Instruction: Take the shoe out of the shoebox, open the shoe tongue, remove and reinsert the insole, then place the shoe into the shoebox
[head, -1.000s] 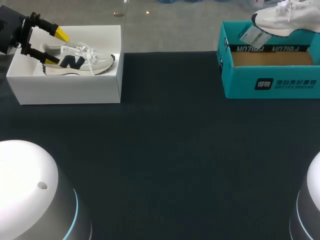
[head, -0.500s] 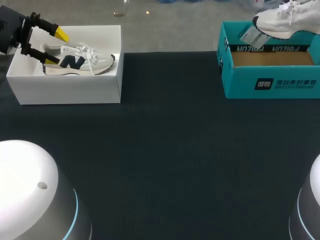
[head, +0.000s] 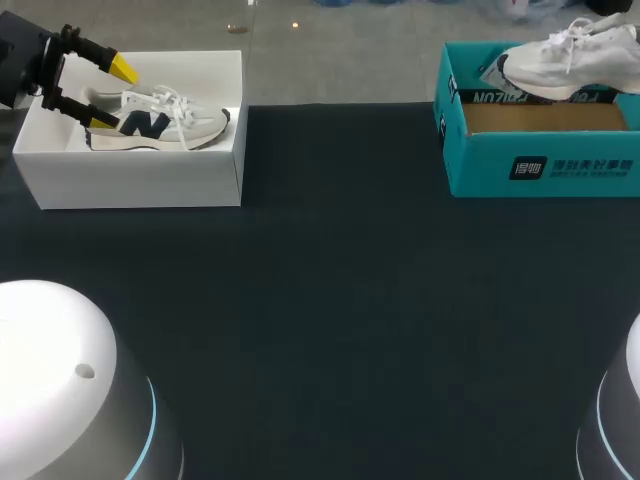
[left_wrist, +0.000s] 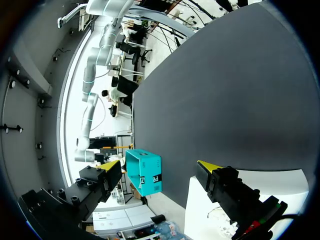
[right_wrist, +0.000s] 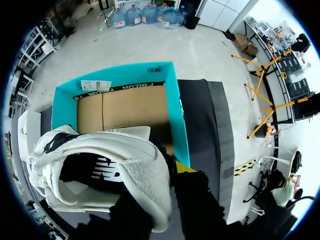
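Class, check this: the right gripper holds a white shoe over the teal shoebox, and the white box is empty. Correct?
No. The white box is not empty: a cream shoe lies in it, as the head view shows. The right gripper does hold the white shoe over the teal shoebox.

You see teal shoebox (head: 540, 165), brown cardboard floor; white shoe (head: 560, 62) over it, black lining. Well left of shoebox: white box (head: 130, 182), cream shoe (head: 195, 127), navy logo. Black table (head: 350, 300).
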